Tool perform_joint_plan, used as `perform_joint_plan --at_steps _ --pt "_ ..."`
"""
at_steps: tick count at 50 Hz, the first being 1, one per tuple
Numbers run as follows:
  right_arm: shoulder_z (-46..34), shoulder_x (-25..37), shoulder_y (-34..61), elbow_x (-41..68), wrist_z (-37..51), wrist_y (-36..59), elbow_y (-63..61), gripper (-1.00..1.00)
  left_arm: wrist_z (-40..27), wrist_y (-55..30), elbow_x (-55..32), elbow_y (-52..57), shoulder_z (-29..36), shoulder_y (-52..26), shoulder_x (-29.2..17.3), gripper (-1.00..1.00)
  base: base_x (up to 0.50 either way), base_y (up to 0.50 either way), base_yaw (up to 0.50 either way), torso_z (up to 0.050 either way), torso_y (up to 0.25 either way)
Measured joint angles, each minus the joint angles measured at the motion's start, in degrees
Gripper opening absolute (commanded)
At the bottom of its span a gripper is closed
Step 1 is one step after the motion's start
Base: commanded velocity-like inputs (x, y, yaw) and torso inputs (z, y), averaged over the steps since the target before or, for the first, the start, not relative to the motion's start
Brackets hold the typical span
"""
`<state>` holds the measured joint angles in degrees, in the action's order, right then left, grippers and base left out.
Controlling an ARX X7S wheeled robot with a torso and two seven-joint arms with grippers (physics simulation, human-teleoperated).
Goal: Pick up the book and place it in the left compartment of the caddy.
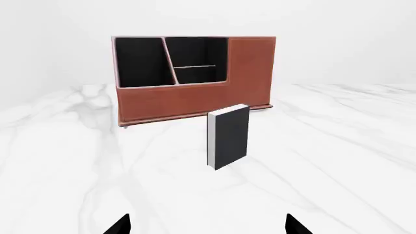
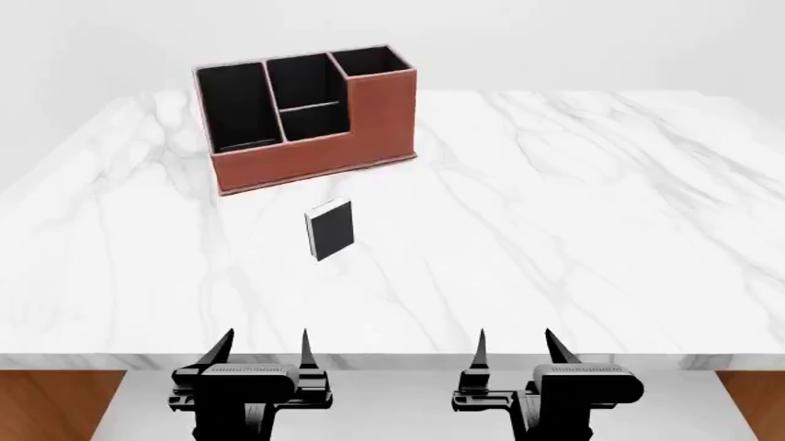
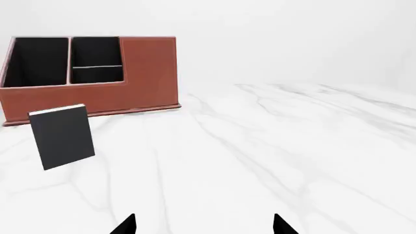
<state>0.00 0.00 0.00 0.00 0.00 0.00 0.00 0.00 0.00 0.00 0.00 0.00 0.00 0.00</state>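
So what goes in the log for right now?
phase: start | small black book: on marble table, untouched | left gripper: open | right gripper: open

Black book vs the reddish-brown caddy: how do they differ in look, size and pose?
Colour: the small thin black-covered book is black with white page edges; the reddish-brown leather-look caddy has black lining.
Size: the book is far smaller than the caddy.
Form: the book is one closed slab standing upright; the caddy is a stepped box, open on top, with four compartments.
Shared: both rest on the white marble table, apart, untouched by either hand.
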Motion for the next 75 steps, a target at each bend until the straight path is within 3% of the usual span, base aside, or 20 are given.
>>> perform_joint_plan --at_steps 29,75 --pt "-3.95 3.32 0.11 2.48 4.42 -0.19 0.22 1.00 -5.04 0.84 -1.10 -0.24 4.20 0.01 -3.18 1.00 0.00 0.01 0.00 0.000 0.000" --pt "-8.18 6.37 0.62 2.73 9.76 -1.09 1.14 1.00 -8.99 2.12 -3.79 -0.77 7.82 -0.31 -6.28 1.00 0.00 0.50 0.00 0.000 0.000"
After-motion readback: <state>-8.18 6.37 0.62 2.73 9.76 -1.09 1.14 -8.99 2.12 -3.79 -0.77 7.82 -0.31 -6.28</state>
